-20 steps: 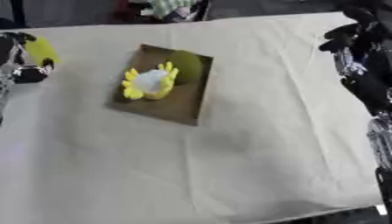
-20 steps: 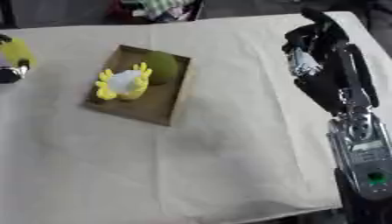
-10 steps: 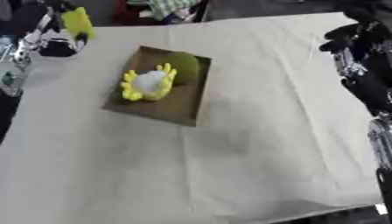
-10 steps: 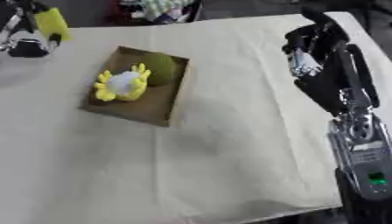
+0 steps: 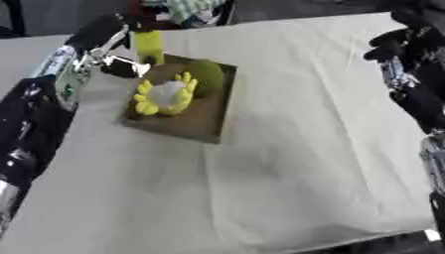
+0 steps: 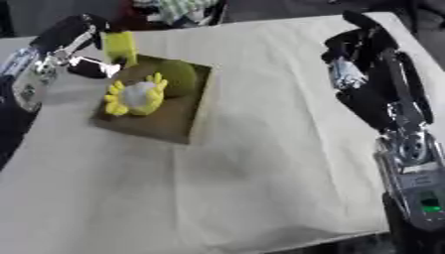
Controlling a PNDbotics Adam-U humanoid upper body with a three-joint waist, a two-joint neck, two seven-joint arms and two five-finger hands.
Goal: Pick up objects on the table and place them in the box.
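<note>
A shallow brown box [image 5: 193,120] lies on the cloth at the upper left. Inside it sit a yellow and white flower-shaped toy [image 5: 165,94] and a green round object [image 5: 207,78]. My left hand [image 5: 114,35] is at the box's far left corner, shut on a yellow block [image 5: 149,45] that hangs just above the box's rim. My right hand [image 6: 356,47] hovers at the right side of the table, away from the box, its fingers curled and holding nothing.
A cream cloth [image 5: 287,149] covers the table. Coloured clutter [image 5: 187,7] lies beyond the far edge. My right forearm [image 6: 404,144] runs down the right side.
My left hand has carried the yellow block from the far left edge rightward to the box's far corner. The right hand has stayed where it was.
</note>
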